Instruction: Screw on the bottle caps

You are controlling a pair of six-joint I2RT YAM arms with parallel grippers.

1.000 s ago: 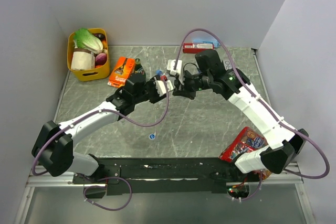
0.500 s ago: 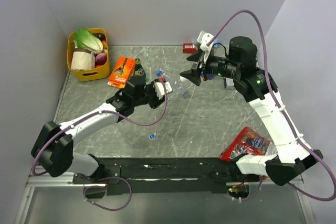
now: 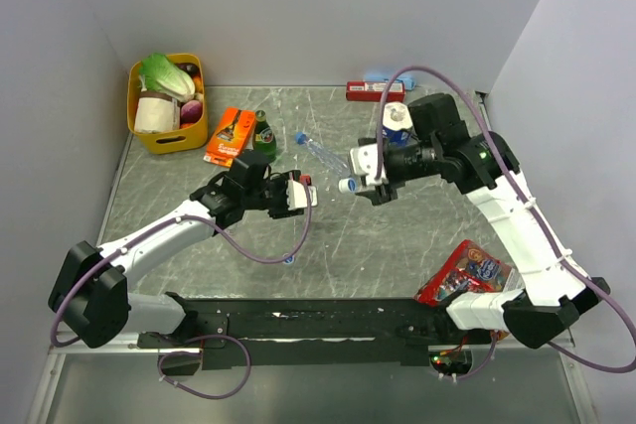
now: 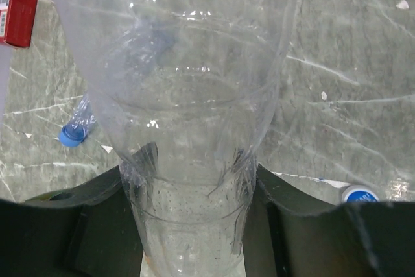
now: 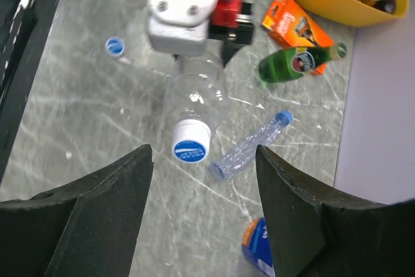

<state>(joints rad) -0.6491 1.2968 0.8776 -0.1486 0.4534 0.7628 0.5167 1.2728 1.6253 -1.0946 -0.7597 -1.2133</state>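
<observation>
— From above first: what do we have?

— Our left pincer (image 3: 303,193) is clamped on a clear bottle (image 3: 326,190). It holds the bottle level above the table (image 3: 397,235), to the right of the green bottle (image 3: 261,131) and nearer us. A cap (image 3: 345,186) sits on its mouth. Our right pincer (image 3: 366,180) faces that cap with its jaws apart, not touching it.

— A second ago it was shut at the mouth, wasn't it?

— Yes. It let go, swung up and away, and is now back in line. We read that as lining up a fresh bite for another turn, so the cap is probably on but not yet tight.

— And our left wrist view?

— The bottle (image 4: 194,128) fills it, squeezed between both jaws of the left pincer (image 4: 194,180). A second bottle (image 4: 78,124) lies on the table, and a loose cap (image 4: 360,194) lies well apart from it. The green bottle is almost out of this view.

— Right wrist?

— Our right pincer (image 5: 202,154) stands wide open, with nothing between its fingers. The cap (image 5: 191,142) points straight at us, white and blue. The second bottle (image 5: 249,144) has its own cap on and lies just below the green bottle (image 5: 295,63). The loose cap (image 5: 115,45) is far off to the green bottle's left.

— So we judge one bottle done and one in hand, and we see only one spare cap.
</observation>
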